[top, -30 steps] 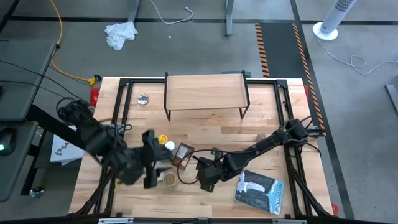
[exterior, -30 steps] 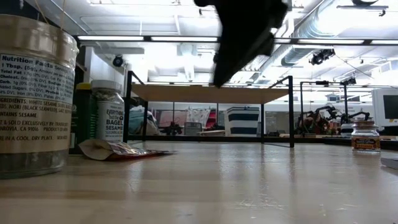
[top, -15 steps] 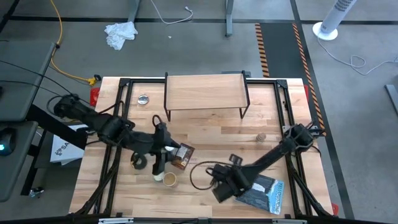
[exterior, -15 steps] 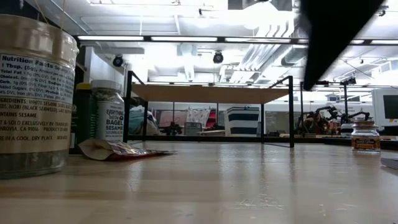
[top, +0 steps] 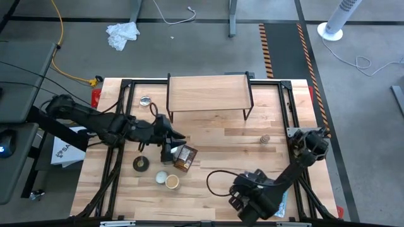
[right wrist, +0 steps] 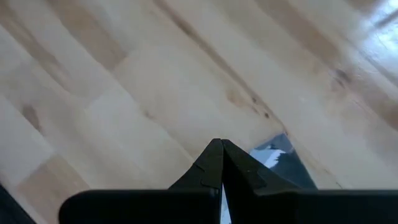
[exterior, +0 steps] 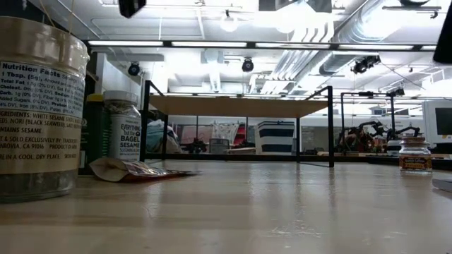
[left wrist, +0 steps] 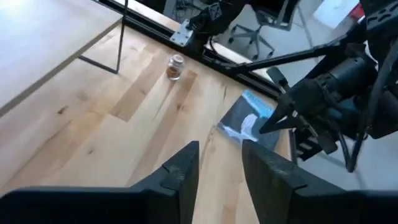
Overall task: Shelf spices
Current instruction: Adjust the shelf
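The shelf (top: 208, 94) stands at the far middle of the table on its thin black legs, its wood top bare. Spices stand in a group at the near left: a white-capped bottle (top: 169, 150), a flat brown packet (top: 184, 157), a tan-lidded jar (top: 172, 182) and a labelled jar (exterior: 123, 127). A tiny jar (top: 265, 139) stands alone at the right. My left gripper (left wrist: 221, 163) hovers over the group, open, with nothing between its fingers. My right gripper (right wrist: 221, 148) is shut and empty above the near right of the table.
A blue-and-white packet (left wrist: 249, 121) lies flat at the near right, beside my right arm. A small silvery tin (top: 146, 100) sits left of the shelf. A dark round thing (top: 141, 164) lies by the spices. Bare wood stretches between the shelf and the spices.
My left gripper has swung from the near left of the table toward the far edge and the right, and now stands over the spices. My right gripper has drawn away toward the right and the near edge, staying shut. No spice has moved.
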Action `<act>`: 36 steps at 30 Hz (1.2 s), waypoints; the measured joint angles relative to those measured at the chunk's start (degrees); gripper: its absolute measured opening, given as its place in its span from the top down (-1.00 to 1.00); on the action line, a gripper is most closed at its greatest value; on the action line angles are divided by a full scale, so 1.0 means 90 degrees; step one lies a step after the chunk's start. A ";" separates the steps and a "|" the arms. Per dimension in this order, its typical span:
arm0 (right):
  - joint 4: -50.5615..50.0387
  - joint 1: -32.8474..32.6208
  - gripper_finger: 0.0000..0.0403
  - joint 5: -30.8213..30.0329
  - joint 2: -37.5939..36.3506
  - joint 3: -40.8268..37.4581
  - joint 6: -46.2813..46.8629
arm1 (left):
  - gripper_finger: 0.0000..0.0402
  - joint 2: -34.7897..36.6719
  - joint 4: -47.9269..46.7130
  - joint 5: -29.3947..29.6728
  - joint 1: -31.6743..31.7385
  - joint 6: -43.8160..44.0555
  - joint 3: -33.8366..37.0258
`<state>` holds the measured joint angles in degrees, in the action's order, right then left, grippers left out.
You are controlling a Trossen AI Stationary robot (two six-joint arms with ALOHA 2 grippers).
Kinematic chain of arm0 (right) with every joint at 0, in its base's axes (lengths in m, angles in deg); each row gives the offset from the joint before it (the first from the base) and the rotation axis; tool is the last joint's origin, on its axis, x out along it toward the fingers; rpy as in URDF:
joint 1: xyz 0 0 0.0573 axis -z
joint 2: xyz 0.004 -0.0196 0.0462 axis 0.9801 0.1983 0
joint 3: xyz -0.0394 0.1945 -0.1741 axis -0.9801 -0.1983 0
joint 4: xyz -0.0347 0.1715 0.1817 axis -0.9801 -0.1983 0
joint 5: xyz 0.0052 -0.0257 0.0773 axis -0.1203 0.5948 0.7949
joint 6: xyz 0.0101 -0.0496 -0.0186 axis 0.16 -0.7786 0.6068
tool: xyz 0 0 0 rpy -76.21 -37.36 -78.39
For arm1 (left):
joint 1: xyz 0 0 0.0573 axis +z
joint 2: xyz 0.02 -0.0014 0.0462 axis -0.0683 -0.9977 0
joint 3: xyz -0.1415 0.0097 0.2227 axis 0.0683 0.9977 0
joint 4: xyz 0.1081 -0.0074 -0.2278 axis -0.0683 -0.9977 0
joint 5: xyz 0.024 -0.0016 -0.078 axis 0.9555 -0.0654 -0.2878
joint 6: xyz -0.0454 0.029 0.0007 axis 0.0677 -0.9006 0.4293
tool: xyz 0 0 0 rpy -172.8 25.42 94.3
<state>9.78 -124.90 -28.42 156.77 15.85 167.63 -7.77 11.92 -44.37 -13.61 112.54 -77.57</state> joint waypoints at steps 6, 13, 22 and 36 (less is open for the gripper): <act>-0.0492 -0.0140 1.00 -0.0986 -0.0653 -0.0002 0.0421 | 0.48 -0.0163 0.0519 -0.0522 0.0584 -0.0197 0.0016; -0.1148 0.0098 1.00 -0.1803 -0.1343 -0.0239 0.0329 | 0.49 -0.0282 0.0894 -0.0671 0.0960 -0.0374 0.0012; 0.3577 0.0505 1.00 -0.1690 -0.3653 -0.3995 -0.0416 | 0.50 -0.0635 0.0800 -0.1070 0.0987 -0.0306 0.0013; 0.6453 0.1085 1.00 -0.1466 -0.4846 -0.6135 -0.1100 | 0.66 -0.0692 -0.0336 -0.1683 0.1065 -0.1657 0.0013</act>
<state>67.85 -115.14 -41.61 113.15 -39.36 157.73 -14.00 8.90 -59.52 -4.02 97.63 -77.46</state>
